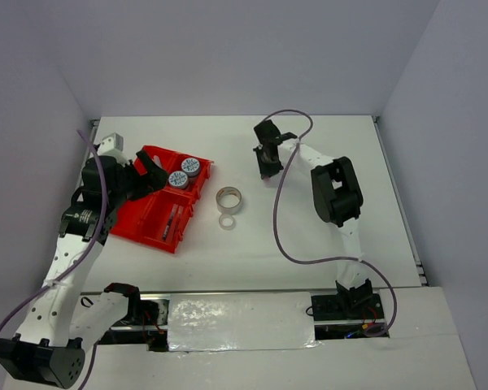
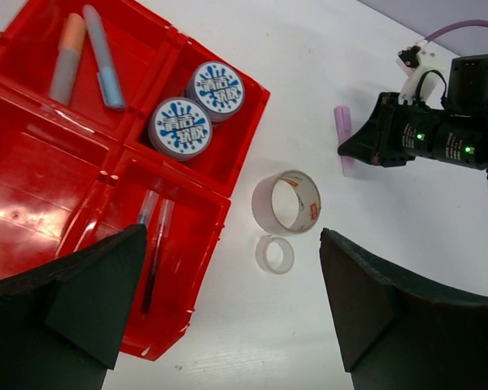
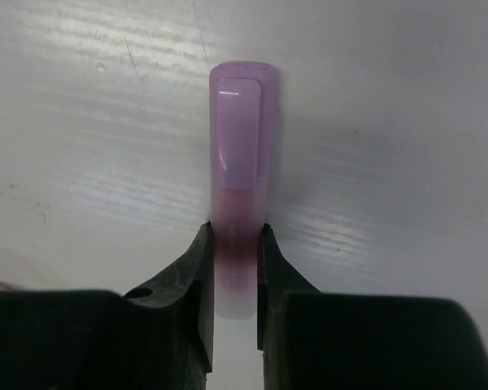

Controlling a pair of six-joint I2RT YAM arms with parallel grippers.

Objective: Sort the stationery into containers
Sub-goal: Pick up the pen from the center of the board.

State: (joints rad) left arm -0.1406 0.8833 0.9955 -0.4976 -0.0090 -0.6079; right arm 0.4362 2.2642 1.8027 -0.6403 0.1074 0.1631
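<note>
The red tray (image 1: 150,213) stands at the left and also shows in the left wrist view (image 2: 41,187). It holds two blue-white tins (image 2: 216,88) (image 2: 180,128), a pink stick (image 2: 67,57), a light-blue stick (image 2: 103,57) and thin pens (image 2: 156,244). Two grey tape rings, a large one (image 1: 229,200) (image 2: 286,201) and a small one (image 1: 227,220) (image 2: 274,253), lie on the table right of the tray. My left gripper (image 1: 150,175) (image 2: 233,240) is open and empty above the tray's right edge. My right gripper (image 1: 267,162) (image 3: 238,244) is shut on a pink-purple stick (image 3: 240,154) (image 2: 343,138) at table level.
White walls close the table at the back and both sides. A purple cable (image 1: 281,211) loops along the right arm. The pink-purple stick is hidden under the right gripper in the top view.
</note>
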